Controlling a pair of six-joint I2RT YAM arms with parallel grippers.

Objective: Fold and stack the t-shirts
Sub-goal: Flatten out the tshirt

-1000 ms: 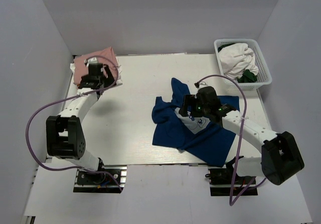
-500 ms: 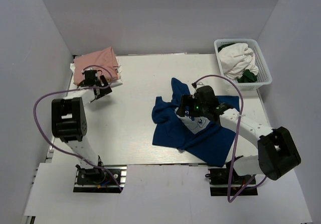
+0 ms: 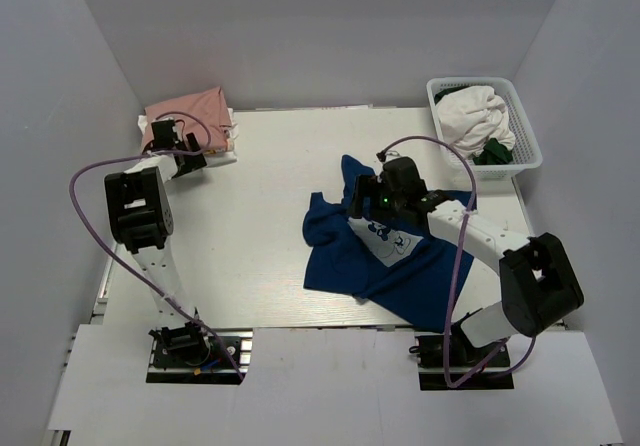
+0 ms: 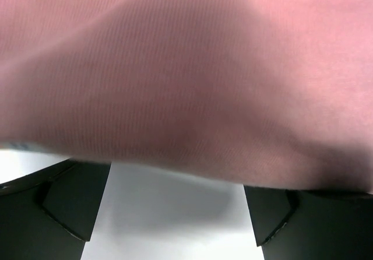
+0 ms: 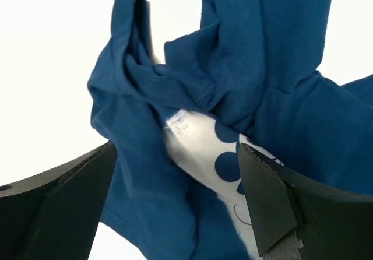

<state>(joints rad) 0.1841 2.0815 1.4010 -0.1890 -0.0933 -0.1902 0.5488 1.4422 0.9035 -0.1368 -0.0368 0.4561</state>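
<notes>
Two open pincers: left gripper [image 3: 163,144] beside the pink shirt [image 3: 195,108] at ten o'clock; right gripper [image 5: 178,184] over the crumpled blue shirt [image 3: 345,261] I'd flatten next.

T-shirts lie on the table [image 3: 260,216]: one dark blue t-shirt [image 3: 385,266] right of centre and one salmon-pink t-shirt [image 3: 190,111] on top of white folded cloth at the far left corner. One white basket [image 3: 500,169] stands by the far right corner. Two arms stand at the near edge, the left arm [image 3: 135,211] and the right arm [image 3: 480,241].

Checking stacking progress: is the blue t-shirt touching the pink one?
Apart: top view shows blue t-shirt mid-table, pink t-shirt in the far-left corner, bare table between.
</notes>
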